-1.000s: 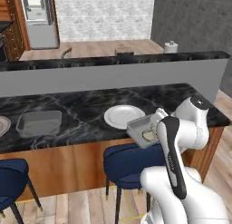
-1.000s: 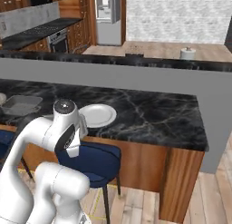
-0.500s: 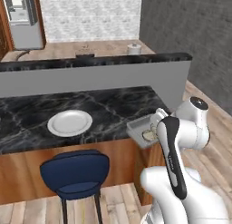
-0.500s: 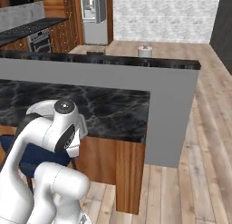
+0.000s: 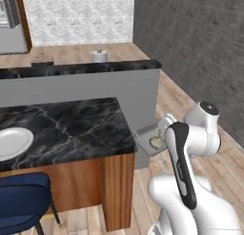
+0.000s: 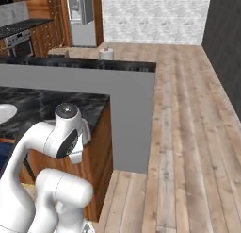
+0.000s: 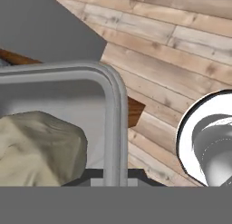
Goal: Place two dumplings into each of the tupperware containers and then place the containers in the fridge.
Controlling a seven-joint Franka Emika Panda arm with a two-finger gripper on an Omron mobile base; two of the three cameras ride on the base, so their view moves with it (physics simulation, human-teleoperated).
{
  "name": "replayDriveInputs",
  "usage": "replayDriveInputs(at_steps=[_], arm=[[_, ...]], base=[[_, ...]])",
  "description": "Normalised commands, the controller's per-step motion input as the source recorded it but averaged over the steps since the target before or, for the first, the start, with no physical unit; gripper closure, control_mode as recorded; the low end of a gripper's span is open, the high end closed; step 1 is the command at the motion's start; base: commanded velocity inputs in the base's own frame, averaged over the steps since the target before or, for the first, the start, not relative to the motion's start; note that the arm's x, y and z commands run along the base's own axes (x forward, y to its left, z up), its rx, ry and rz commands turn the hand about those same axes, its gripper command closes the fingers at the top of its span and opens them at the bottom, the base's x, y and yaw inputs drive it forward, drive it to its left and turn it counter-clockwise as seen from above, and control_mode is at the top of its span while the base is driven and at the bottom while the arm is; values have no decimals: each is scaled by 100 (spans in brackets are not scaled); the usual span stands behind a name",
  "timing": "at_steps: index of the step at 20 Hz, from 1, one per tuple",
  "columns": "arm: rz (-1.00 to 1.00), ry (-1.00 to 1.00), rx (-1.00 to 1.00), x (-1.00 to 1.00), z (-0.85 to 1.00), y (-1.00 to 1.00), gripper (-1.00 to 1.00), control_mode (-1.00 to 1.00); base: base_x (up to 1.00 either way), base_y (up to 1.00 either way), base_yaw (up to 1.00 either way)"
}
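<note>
A light grey tupperware container [image 5: 146, 134] hangs in the air just past the counter's right end, held by its near edge in my gripper [image 5: 163, 130]. Pale dumplings [image 5: 156, 141] lie inside it. In the hand view the container's rounded rim [image 7: 113, 105] curves close in front, with one beige dumpling [image 7: 38, 148] filling its lower left. The wooden floor lies beneath. The silver-grey fridge [image 6: 81, 16] stands far back across the room, and its edge [image 5: 6, 20] sits at the top left of the left base view.
The black marble counter [image 5: 71, 127] ends beside the container and carries a round plate [image 5: 10, 142]. Behind it runs a raised grey ledge [image 5: 81, 84] with a white jar [image 5: 99, 55]. A blue stool [image 5: 21, 200] stands below. Open wooden floor [image 6: 188, 133] stretches right toward a dark wall.
The base has driven right along the counter, so the whole scene has slid left and the plate is now at the left edge. The container stays held in the gripper.
</note>
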Motion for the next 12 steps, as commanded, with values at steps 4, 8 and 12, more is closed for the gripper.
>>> replayDriveInputs(at_steps=[4,8,12], arm=[[0,0,0,0,0,0,100,100],[0,0,0,0,0,0,100,100],[0,0,0,0,0,0,100,100]], base=[[65,-100,-6],[69,-100,-5],[72,-100,-4]])
